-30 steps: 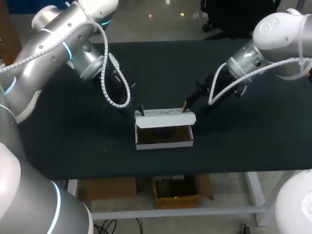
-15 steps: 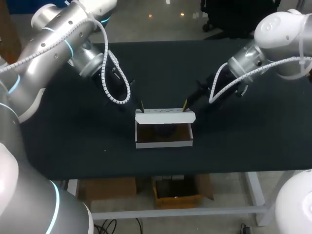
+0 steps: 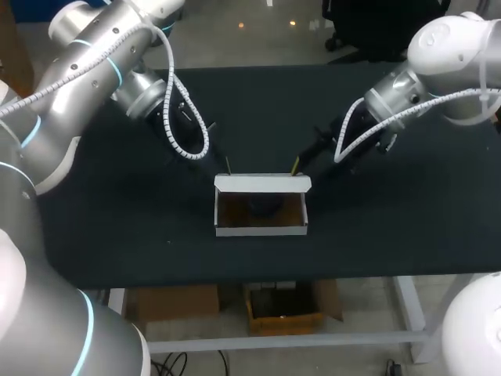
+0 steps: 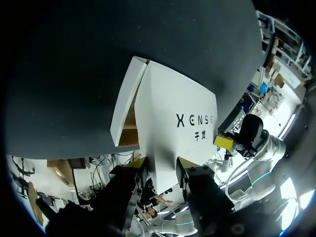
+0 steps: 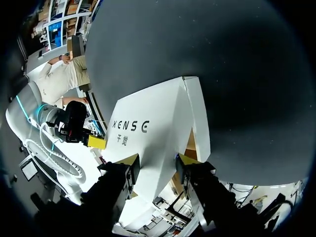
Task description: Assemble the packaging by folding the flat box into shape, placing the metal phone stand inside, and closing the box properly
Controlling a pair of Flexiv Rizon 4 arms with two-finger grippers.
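The white box (image 3: 262, 229) is sitting open mid-table, its lid (image 3: 262, 184) standing along the 12 o'clock side, with what is probably the phone stand (image 3: 264, 205) lying inside. The left gripper (image 3: 228, 165) at 11 o'clock and the right gripper (image 3: 295, 165) at 1 o'clock are behind the lid, fingers part-closed around its top edge, holding it up.

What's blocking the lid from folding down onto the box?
The two grippers, holding it up by its top edge. The lid stands raised at the back of the box, left gripper and right gripper behind it; the dark phone stand lies inside.
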